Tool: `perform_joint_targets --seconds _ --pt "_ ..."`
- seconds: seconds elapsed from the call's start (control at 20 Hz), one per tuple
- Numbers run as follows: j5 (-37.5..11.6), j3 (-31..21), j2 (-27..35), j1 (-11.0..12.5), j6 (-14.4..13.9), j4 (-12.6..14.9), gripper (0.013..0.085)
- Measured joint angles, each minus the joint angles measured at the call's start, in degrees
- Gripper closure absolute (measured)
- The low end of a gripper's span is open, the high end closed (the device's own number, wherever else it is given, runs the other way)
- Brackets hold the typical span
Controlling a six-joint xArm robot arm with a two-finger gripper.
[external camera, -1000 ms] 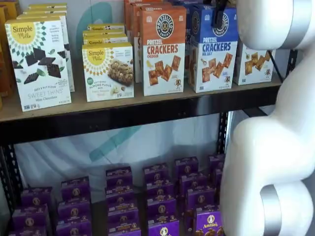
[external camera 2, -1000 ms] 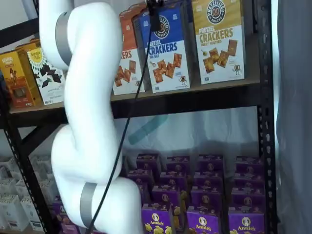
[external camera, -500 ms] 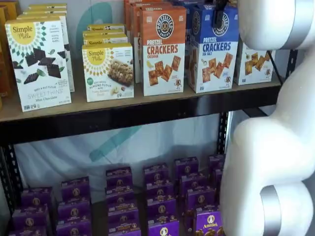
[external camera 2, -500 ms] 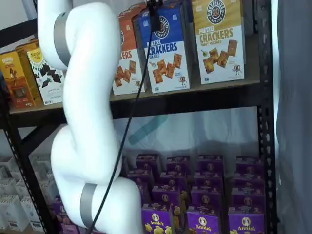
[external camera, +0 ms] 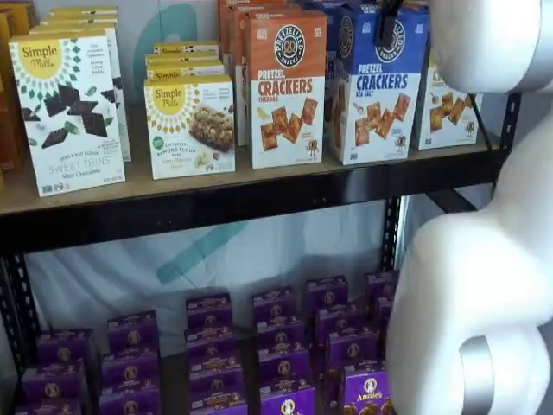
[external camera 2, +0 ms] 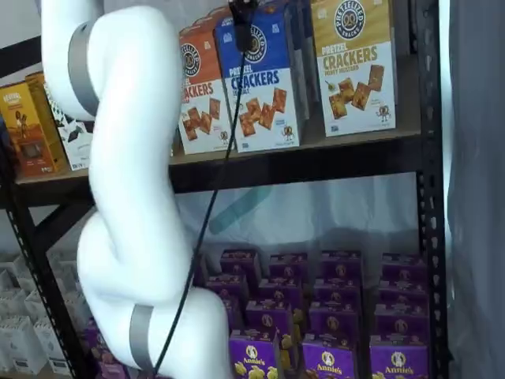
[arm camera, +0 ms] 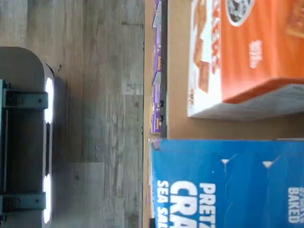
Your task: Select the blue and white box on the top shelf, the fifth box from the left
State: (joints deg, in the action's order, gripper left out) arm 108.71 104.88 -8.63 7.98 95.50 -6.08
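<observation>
Black steel shelving fills both shelf views, and we see the top shelf [external camera: 259,186] carrying a row of boxes. Our blue box [external camera: 373,91] stands upright on it, at 3 o'clock of the orange box [external camera: 287,86] and at 9 o'clock of the yellow box [external camera 2: 353,63]. Our gripper [external camera: 386,24] hangs at the blue box's 12 o'clock, its black fingers closed on the box's top. Purple boxes [external camera: 276,346] crowd the lower shelf.

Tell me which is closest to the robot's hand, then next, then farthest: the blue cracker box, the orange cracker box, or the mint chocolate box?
From the hand:
1. Blue cracker box, right under it.
2. Orange cracker box, beside the blue.
3. Mint chocolate box, far end of shelf.
</observation>
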Motion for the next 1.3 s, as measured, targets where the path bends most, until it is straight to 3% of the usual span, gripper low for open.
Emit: perform_joint_targets --seconds 0.4,0.85,1.3 --pt "0.5 -7.7 -8.4 -0.4 -0.6 -0.4 0.045" --pt "3.1 -13.5 -14.6 -1.3 -1.2 0.6 0.045" --pt "2.2 -20.9 -20.3 -1.8 -1.4 1.1 0.045"
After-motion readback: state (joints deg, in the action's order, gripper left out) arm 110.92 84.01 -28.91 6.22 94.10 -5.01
